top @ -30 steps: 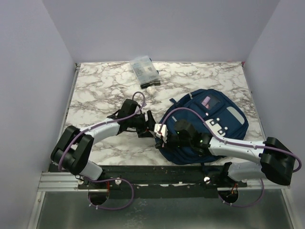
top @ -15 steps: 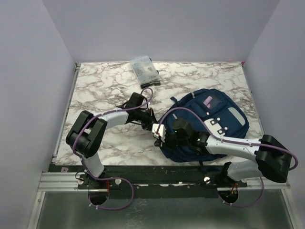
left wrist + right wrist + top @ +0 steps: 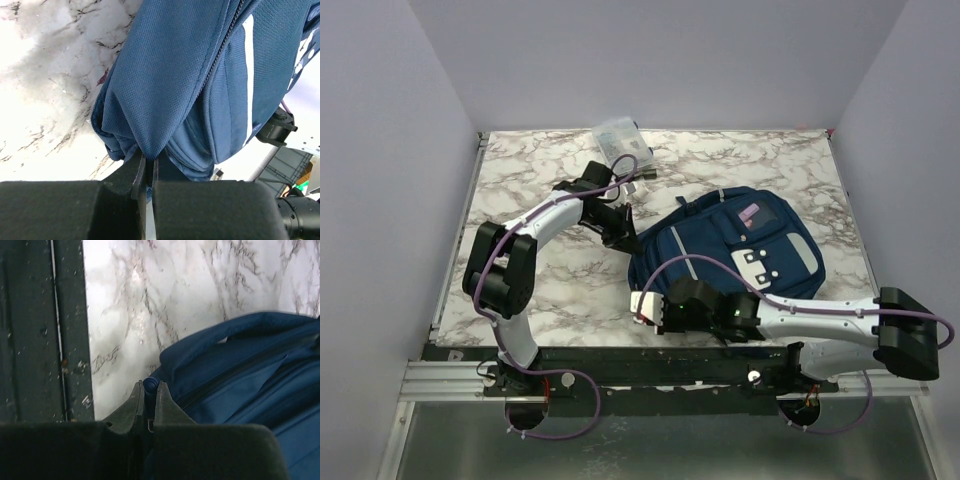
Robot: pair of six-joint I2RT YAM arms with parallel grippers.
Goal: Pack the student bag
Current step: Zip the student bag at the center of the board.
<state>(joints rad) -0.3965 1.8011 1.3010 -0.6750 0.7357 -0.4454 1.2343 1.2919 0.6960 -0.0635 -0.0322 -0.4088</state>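
The student bag (image 3: 745, 250) lies front pockets up on the right half of the marble table (image 3: 530, 190). Its long axis runs diagonally from the near-left corner, by the table's front edge, toward the far right, with the pink label (image 3: 752, 213) on the far part. The left gripper (image 3: 148, 161) is pinched tight on a fold of navy fabric at the bag's left edge, and the right gripper (image 3: 150, 385) is clamped on the rolled rim of its near-left corner, near the dark front rail (image 3: 30, 340).

Bright even light, blurred near foregrounds
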